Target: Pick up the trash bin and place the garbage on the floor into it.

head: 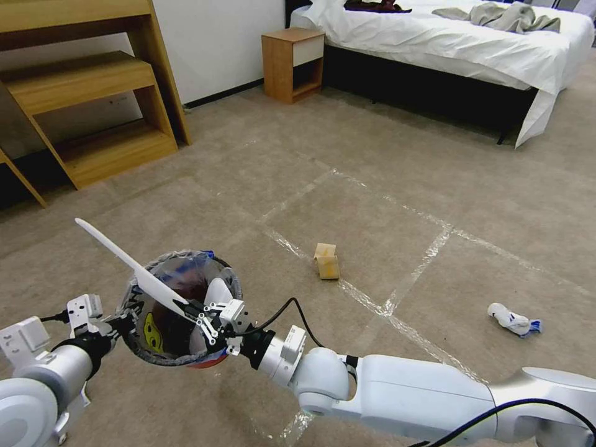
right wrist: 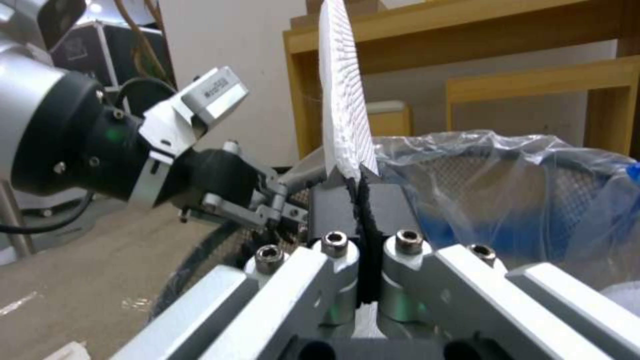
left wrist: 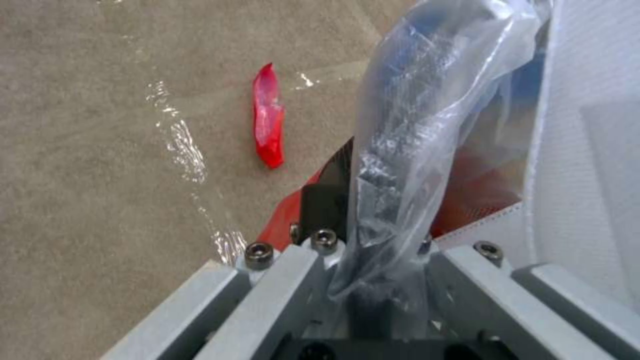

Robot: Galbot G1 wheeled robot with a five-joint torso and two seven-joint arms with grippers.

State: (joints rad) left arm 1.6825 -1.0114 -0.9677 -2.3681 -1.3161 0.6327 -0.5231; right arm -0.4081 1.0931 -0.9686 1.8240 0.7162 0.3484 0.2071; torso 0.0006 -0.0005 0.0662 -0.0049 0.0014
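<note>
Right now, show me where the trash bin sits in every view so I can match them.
Head view: trash bin at lower left.
Left wrist view: its rim runs up the centre, clamped in the left gripper's fingers.
Right wrist view: right half, behind the right gripper holding a white slipper.
Shared landmark: the crinkled plastic liner.

Both tools [head: 127, 323] [head: 197, 312] clamped, arms low.

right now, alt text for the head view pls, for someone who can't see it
The right gripper holds a flat white slipper over the trash bin, which the left gripper grips by the rim. On the taped floor beyond lie a tan paper bag and a crumpled white-and-blue piece.
</note>
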